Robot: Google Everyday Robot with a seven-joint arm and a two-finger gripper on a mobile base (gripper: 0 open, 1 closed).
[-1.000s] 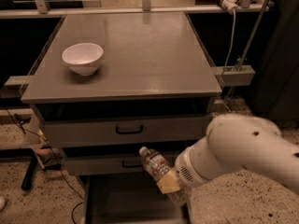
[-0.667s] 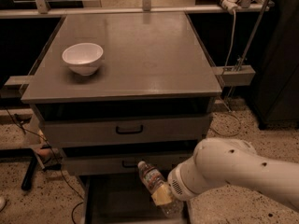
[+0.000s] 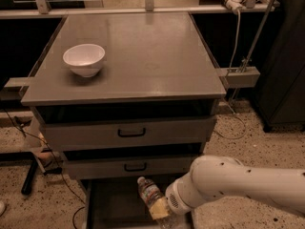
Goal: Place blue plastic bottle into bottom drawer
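The blue plastic bottle (image 3: 149,191), clear with a white cap and a coloured label band, is tilted with its cap up and to the left. It hangs over the open bottom drawer (image 3: 113,205), whose dark flat interior shows below the cabinet. My gripper (image 3: 161,211) is shut on the bottle's lower half at the bottom edge of the camera view. The white arm (image 3: 238,185) reaches in from the right. The bottle's base is cut off by the bottom edge of the view.
A white bowl (image 3: 84,58) sits on the grey cabinet top (image 3: 143,51) at the left. Two shut drawers with black handles (image 3: 131,133) are above the bottom drawer. Cables lie on the speckled floor at left (image 3: 28,137); a dark cabinet (image 3: 286,56) stands at right.
The arm has moved left and down, carrying the bottle from in front of the middle drawer to lower over the open bottom drawer.
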